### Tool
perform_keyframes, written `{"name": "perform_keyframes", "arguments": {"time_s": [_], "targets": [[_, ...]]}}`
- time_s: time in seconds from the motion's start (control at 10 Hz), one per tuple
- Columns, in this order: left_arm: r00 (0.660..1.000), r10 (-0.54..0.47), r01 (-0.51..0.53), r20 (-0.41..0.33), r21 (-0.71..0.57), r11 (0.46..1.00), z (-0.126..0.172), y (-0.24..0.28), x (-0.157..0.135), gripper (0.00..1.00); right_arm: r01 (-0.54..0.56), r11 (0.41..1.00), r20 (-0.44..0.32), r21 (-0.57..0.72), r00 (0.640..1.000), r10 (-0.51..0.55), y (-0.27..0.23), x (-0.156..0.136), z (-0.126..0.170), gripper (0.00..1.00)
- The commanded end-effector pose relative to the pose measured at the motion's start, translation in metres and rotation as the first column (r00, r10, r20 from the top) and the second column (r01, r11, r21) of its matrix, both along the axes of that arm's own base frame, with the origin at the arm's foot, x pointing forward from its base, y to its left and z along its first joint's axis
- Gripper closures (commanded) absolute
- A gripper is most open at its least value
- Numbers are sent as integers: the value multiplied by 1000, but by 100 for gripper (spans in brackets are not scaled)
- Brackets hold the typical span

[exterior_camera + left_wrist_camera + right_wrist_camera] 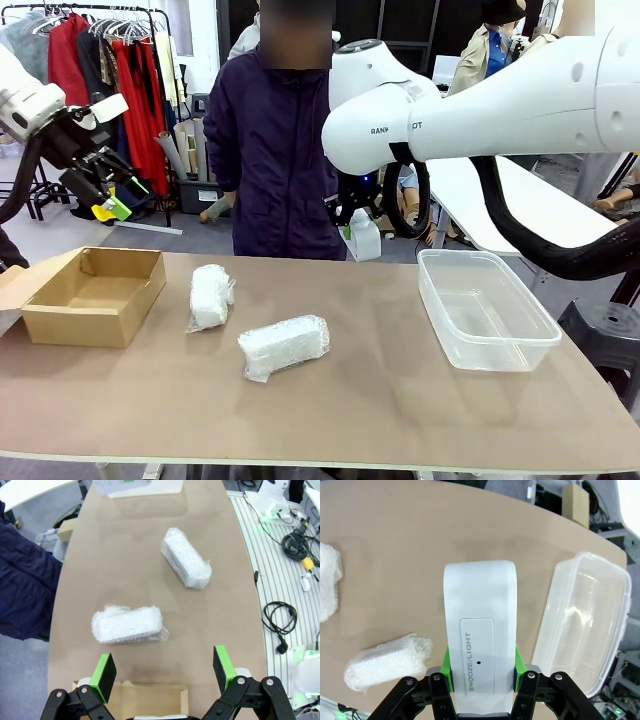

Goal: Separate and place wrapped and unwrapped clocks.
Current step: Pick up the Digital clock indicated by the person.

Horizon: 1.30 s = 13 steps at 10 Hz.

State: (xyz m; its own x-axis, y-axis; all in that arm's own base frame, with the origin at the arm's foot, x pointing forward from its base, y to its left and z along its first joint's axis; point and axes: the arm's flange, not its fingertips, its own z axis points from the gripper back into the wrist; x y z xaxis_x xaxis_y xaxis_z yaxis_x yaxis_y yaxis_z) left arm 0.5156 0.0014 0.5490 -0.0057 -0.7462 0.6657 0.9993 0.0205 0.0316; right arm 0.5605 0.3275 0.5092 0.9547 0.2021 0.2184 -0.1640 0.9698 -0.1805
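From my remote station, I watch the brown counter [400,420] stretch across the frame, a person [270,150] in a dark purple jacket standing at its far edge. An open cardboard box [75,328] sits at the counter's left end and a clear plastic tub [505,355] at its right end, well apart. Between them lie two bundles in bubble wrap: the far wrapped clock [210,296], nearer the box, and the near wrapped clock [285,346], just beside it toward the middle, the two not touching. The unwrapped clock [480,645], a smooth white block printed SNOOZE/LIGHT, hangs above the counter's far edge, left of the tub. My right claw [481,672] grasps it, green pads pressed against both its sides. My left claw [165,672] is released, jaws spread wide, raised above the box end of the counter.
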Motion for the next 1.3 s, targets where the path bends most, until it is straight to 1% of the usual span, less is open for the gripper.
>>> {"name": "perform_keyframes", "arguments": {"time_s": [0.0, 0.2, 0.4, 0.8, 0.9, 1.1, 1.2], "targets": [[1000, -3, 3, 4, -1, 1000, 2, 1, -2, 0, -40, 999, 13, 31, 999, 39, -1, -4, 13, 100], [1000, -3, 3, 4, -1, 1000, 2, 1, -2, 0, -107, 991, 15, 77, 994, 106, -3, -9, 33, 100], [1000, -3, 3, 4, -1, 1000, 2, 1, -2, 0, -154, 984, 26, 92, 988, 152, -3, -14, 49, 100], [1000, -3, 3, 4, -1, 1000, 2, 1, -2, 0, -206, 975, 42, 85, 978, 203, -5, -20, 69, 100], [1000, -3, 3, 4, -1, 1000, 2, 1, -2, 0, -212, 973, 57, 89, 977, 207, -5, -23, 73, 100], [1000, -3, 3, 4, -1, 1000, 2, 1, -2, 0, -232, 967, 74, 105, 972, 225, -6, -29, 89, 100], [1000, -3, 3, 4, -1, 1000, 2, 1, -2, 0, -260, 959, 67, 113, 965, 254, -8, -33, 96, 100]]}}
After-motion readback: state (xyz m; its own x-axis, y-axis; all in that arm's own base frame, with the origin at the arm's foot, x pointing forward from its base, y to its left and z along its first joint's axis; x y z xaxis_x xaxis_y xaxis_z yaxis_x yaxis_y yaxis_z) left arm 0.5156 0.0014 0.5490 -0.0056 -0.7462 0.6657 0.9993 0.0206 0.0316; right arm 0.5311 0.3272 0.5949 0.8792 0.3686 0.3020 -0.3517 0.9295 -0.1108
